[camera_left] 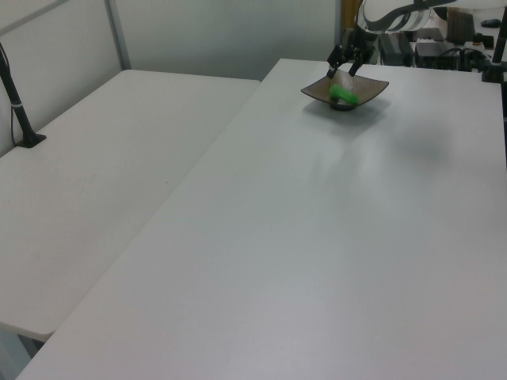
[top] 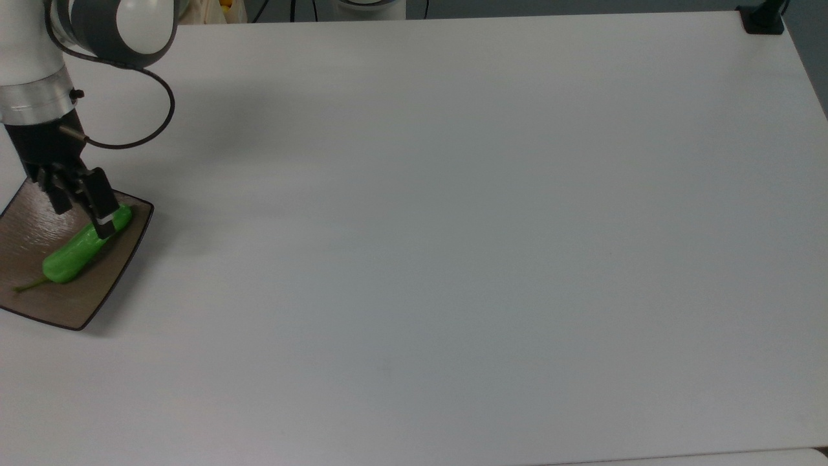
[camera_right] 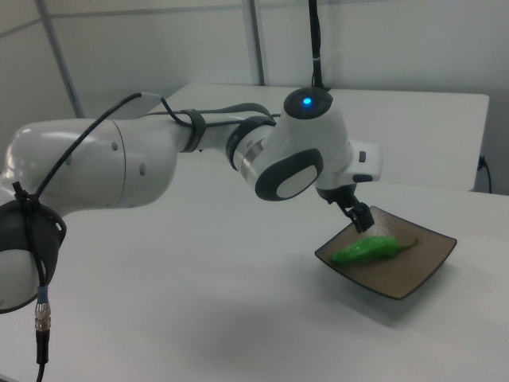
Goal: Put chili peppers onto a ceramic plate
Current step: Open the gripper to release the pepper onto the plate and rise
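The green chili pepper [top: 81, 247] lies loose on the square brown ceramic plate [top: 45, 301] at the top view's far left, its thin stem pointing toward the top view's lower left. It also rests on the plate [camera_right: 413, 274] in the right view as a green pepper [camera_right: 364, 251], and in the left view as a pepper [camera_left: 342, 95] on the plate [camera_left: 368, 85]. My gripper [top: 81, 210] hangs open just above the pepper's blunt end, holding nothing; one finger overlaps the pepper in the top view. The gripper [camera_left: 344, 65] stands above the plate in the left view.
The white table [top: 453, 226] stretches wide to the top view's right of the plate. A black clamp [top: 762, 18] sits at its far right corner. A second white table [camera_left: 103, 174] adjoins on the left view's left. My white arm [camera_right: 159, 159] reaches over the table in the right view.
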Robot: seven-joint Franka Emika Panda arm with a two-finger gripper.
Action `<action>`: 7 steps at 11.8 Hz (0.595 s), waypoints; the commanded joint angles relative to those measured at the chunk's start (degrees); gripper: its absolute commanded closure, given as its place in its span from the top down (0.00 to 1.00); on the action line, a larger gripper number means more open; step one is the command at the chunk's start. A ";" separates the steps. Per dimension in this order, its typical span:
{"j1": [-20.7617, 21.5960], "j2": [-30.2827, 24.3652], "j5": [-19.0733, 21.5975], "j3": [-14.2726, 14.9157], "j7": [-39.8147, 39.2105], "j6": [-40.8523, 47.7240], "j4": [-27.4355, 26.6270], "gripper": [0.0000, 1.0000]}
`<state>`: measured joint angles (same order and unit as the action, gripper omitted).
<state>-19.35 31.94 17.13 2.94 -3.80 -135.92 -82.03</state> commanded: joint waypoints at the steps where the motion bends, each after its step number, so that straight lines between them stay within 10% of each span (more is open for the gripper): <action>1: 0.36 -3.64 -2.25 -1.53 -0.51 10.81 -1.37 1.00; 7: 1.59 -13.11 -9.29 -6.18 0.88 28.43 -8.73 1.00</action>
<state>-18.69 26.12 10.99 -1.35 -3.87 -109.27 -82.58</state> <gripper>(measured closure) 0.000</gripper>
